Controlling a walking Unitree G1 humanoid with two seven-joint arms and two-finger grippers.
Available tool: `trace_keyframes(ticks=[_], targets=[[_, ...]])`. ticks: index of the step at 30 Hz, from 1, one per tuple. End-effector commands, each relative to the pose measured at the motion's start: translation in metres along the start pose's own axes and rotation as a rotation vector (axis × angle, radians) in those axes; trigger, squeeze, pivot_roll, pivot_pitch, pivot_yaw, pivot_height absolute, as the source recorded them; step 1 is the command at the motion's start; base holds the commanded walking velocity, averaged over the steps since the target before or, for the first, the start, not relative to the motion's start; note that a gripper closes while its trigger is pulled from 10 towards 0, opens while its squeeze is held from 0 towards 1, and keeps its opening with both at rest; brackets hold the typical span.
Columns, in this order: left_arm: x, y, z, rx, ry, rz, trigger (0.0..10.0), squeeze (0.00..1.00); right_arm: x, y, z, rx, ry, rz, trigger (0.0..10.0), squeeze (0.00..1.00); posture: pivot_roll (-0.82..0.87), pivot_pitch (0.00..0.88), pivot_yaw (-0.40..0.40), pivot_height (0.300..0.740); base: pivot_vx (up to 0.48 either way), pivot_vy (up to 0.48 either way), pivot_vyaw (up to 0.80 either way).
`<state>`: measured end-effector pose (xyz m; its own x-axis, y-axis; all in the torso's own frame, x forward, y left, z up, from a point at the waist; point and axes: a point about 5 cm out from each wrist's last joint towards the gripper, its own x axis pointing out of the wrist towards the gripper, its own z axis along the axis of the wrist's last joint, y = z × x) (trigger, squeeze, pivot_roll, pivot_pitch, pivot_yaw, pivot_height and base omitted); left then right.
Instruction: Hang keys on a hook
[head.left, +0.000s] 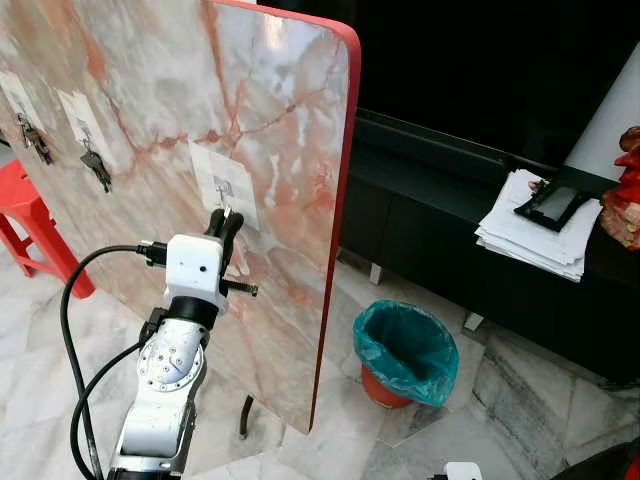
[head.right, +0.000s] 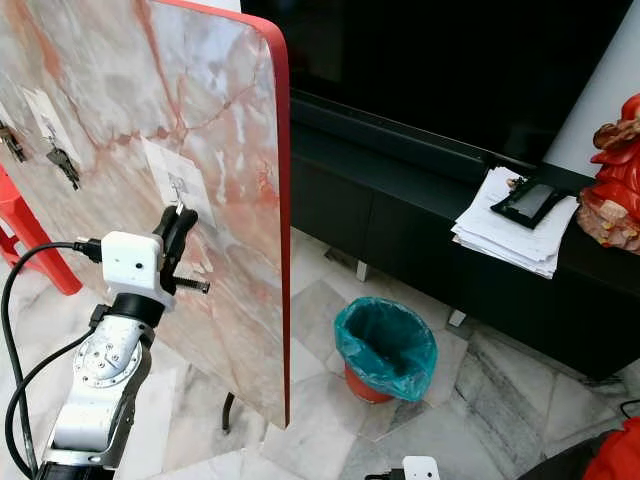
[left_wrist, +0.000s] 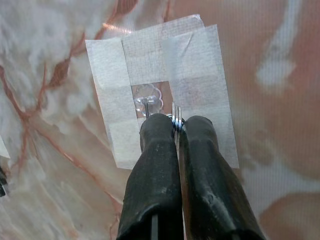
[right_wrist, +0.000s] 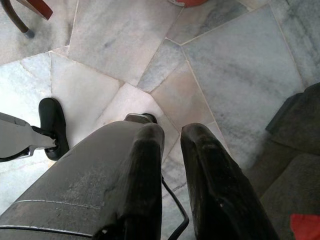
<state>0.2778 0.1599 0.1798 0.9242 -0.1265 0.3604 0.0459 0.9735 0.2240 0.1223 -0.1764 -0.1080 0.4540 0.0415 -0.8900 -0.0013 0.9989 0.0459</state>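
1. Left pincer (left_wrist: 176, 127) clamped on key ring (left_wrist: 176, 114), centre frame.
2. Clear hook (left_wrist: 146, 98) just upper-left of ring, nearly touching, on taped patch (left_wrist: 200, 75).
3. Right pincer (right_wrist: 171, 137) narrow, empty, idle over floor.

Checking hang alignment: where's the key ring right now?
The key ring is pinched at the tip of the left hand, held up against the marble board just beside the clear hook on its white tape patch.
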Motion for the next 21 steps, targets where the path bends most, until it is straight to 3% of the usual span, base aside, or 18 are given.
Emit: trace_keyframes(ticks=[1, 14, 21], targets=[[0.002, 0.0, 0.006, 0.012, -0.029, -0.001, 10.0, 0.0, -0.001, -0.001, -0.007, 0.001, 0.024, -0.003, 10.0, 0.0, -0.05, 0.028, -0.053, 0.74, 0.0, 0.0, 0.0], [-0.001, 0.017, 0.003, 0.004, -0.015, 0.111, 10.0, 0.0, -0.001, -0.001, -0.007, -0.001, 0.026, -0.002, 10.0, 0.0, -0.04, 0.033, -0.056, 0.74, 0.0, 0.0, 0.0], [0.002, 0.016, 0.003, 0.004, -0.012, 0.107, 10.0, 0.0, -0.001, -0.001, -0.007, -0.002, 0.026, -0.002, 10.0, 0.0, -0.04, 0.033, -0.056, 0.74, 0.0, 0.0, 0.0]])
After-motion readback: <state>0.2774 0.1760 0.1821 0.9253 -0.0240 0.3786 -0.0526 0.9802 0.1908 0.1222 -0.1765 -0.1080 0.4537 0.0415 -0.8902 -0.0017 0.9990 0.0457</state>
